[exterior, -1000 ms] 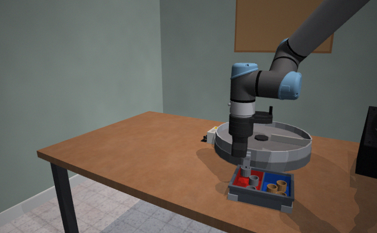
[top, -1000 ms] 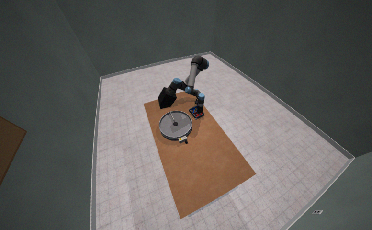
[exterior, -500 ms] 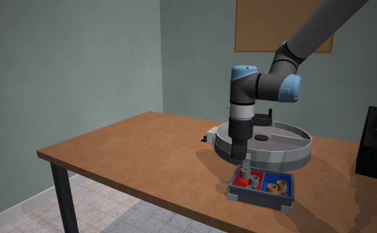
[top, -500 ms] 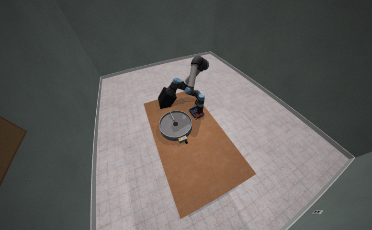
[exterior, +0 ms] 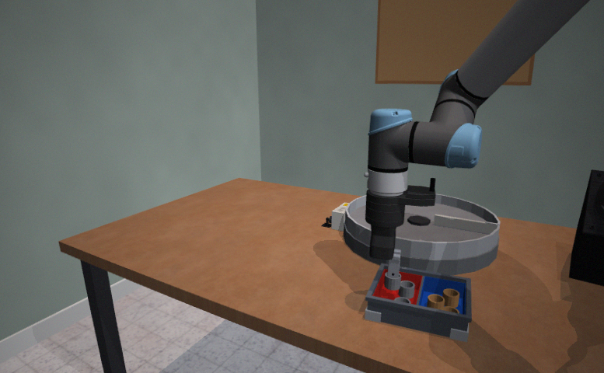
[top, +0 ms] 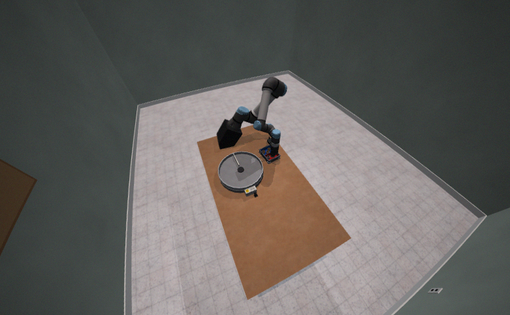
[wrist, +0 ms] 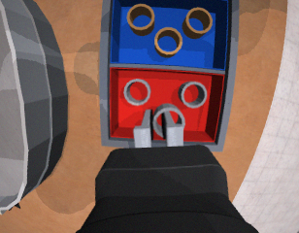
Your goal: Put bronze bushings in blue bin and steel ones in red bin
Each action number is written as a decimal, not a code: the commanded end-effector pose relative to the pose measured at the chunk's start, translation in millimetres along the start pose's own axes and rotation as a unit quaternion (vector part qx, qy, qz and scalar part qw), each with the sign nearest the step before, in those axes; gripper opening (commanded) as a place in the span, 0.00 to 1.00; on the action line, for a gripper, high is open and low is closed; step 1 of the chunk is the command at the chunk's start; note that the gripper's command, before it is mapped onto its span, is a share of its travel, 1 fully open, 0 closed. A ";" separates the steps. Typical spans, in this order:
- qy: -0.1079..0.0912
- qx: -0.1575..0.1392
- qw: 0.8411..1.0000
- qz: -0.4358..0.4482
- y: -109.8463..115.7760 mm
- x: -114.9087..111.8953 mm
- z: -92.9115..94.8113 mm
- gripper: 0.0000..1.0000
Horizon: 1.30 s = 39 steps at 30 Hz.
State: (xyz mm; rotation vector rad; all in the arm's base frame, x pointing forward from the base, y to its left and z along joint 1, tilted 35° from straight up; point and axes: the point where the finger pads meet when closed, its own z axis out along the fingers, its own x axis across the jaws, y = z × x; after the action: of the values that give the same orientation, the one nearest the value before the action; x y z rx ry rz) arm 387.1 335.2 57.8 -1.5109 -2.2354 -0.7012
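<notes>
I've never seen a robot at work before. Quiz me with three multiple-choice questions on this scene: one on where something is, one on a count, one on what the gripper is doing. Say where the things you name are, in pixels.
1. Where are the bronze bushings?
A) On the turntable
B) In the blue bin
C) In the red bin

2. How many bronze bushings are there in view?
A) One
B) Five
C) Three

3. What is the gripper's state?
A) Shut on a steel bushing
B) Wide open above the turntable
C) Shut on a bronze bushing

Answers:
1. B: the bronze bushings (exterior: 451, 298) (wrist: 168, 50) stand inside the blue bin (exterior: 435, 281) (wrist: 159, 57).
2. C: the wrist view shows three brown rings.
3. A: the gripper (exterior: 393, 273) (wrist: 156, 118) has one finger inside the grey ring of a steel bushing (exterior: 392, 283) (wrist: 182, 123) and one outside, pinching its wall, at the red bin (exterior: 414, 277) (wrist: 125, 116).
</notes>
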 end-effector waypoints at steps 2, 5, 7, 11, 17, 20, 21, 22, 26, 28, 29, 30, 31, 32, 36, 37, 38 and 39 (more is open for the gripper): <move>0.000 -0.001 1.000 0.000 0.4 0.0 4.3 0.00; 0.000 -0.001 1.000 0.000 0.4 0.0 5.5 0.00; 0.000 -0.001 1.000 0.000 0.4 0.0 5.5 0.00; 0.000 -0.001 1.000 0.000 0.5 0.0 10.4 0.00; 0.000 -0.001 1.000 0.000 0.5 0.0 10.4 0.00; 0.000 -0.001 1.000 0.000 0.5 0.0 10.4 0.00; 0.000 -0.001 1.000 0.000 0.4 0.0 11.4 0.00; 0.000 -0.001 1.000 0.000 0.4 0.0 12.6 0.00; 0.000 -0.001 1.000 0.000 0.5 0.0 15.0 0.00; 0.000 -0.001 1.000 0.000 0.5 0.0 16.3 0.00; 0.000 -0.001 1.000 0.000 0.5 0.0 16.3 0.00; 0.000 -0.001 1.000 0.000 0.5 0.0 16.3 0.00; 0.000 -0.001 1.000 0.000 0.5 0.0 17.5 0.00; 0.000 -0.001 1.000 0.000 0.5 0.0 18.7 0.00; 0.000 -0.001 1.000 0.000 0.5 0.0 22.4 0.00; 0.000 -0.001 1.000 0.000 0.5 0.0 22.4 0.00; 0.000 -0.001 1.000 0.000 0.5 0.0 22.4 0.00; 0.000 -0.001 1.000 0.000 0.5 0.0 22.4 0.00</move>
State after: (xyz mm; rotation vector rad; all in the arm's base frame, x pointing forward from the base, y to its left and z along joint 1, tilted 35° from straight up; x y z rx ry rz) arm 386.8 347.7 40.2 -1.5109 -2.2354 -0.7010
